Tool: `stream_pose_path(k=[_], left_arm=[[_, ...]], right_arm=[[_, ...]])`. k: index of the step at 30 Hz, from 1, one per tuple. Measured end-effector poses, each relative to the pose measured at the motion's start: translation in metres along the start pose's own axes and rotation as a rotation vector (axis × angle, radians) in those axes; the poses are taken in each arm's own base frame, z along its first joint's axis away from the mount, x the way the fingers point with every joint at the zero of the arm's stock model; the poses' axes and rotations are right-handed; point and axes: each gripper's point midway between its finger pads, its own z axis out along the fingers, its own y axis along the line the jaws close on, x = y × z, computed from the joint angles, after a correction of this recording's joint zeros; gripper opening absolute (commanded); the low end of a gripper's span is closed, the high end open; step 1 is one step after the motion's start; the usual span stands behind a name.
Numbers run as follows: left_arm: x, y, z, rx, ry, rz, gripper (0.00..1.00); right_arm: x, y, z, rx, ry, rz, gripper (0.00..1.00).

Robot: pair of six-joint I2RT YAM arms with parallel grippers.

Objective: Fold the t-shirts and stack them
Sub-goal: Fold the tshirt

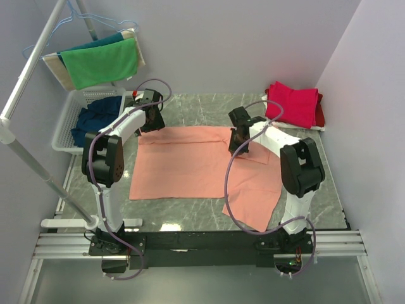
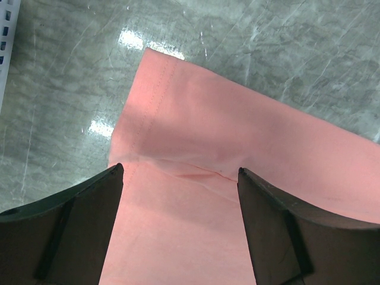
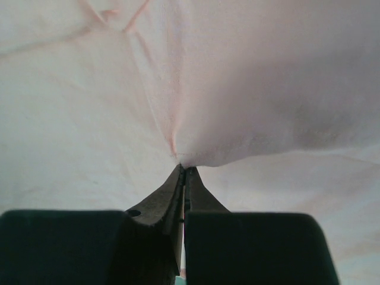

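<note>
While the cloth lies limp, handling: I judge the salmon-orange t-shirt (image 1: 183,168) to be light, thin, floppy cotton. It will sag and crease from a single pinch, so I want to hold it at hems and corners, two points at once.
Near flap: one part of the shirt trails toward me on the right, its corner close to the near edge of the table (image 1: 190,215). A drag that way could slide it off, I reckon.
Shirt position: spread mostly flat mid-table, between the two arms.
Right gripper (image 3: 183,169): jaws together, clamped on a small pucker near the shirt's far right side, with creases fanning out from the tips.
Left gripper (image 2: 179,178): jaws wide apart over the far left corner, where a stitched hem shows. It holds nothing, and I cannot tell whether the tips touch the cloth.
Open room: bare marble left of the shirt and along its far side, enough to fold inward.
Far right corner: a folded crimson-pink t-shirt (image 1: 292,104) on a red t-shirt (image 1: 320,114). I take this as the stack.
Far left: a white basket (image 1: 63,130) holding a dark navy t-shirt (image 1: 95,117), with a green cloth (image 1: 101,63) hanging above. I must keep the left arm's swing away from them.
</note>
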Motion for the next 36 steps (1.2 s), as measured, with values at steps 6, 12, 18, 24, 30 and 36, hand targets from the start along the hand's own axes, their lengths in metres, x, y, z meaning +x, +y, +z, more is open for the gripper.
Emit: stream_pose_path(k=[6, 12, 18, 24, 30, 36], left_arm=[[0.000, 0.000, 0.000, 0.000, 0.000, 0.000, 0.83], [0.000, 0.000, 0.000, 0.000, 0.000, 0.000, 0.83], [-0.004, -0.002, -0.001, 0.004, -0.008, -0.003, 0.83], [-0.006, -0.005, 0.007, -0.002, -0.009, -0.002, 0.83], [0.012, -0.004, 0.031, -0.038, 0.042, 0.022, 0.83], [0.021, -0.003, 0.048, -0.084, 0.076, 0.034, 0.84]], right_arm=[[0.026, -0.007, 0.005, 0.042, 0.060, 0.001, 0.38], [0.025, -0.021, 0.001, 0.118, 0.038, 0.023, 0.45], [-0.001, -0.033, -0.014, 0.166, -0.032, 0.065, 0.45], [-0.044, -0.061, -0.014, 0.197, -0.079, 0.164, 0.44], [-0.069, -0.087, 0.020, 0.253, -0.036, 0.211, 0.45], [-0.065, -0.086, 0.043, 0.269, 0.026, 0.194, 0.45]])
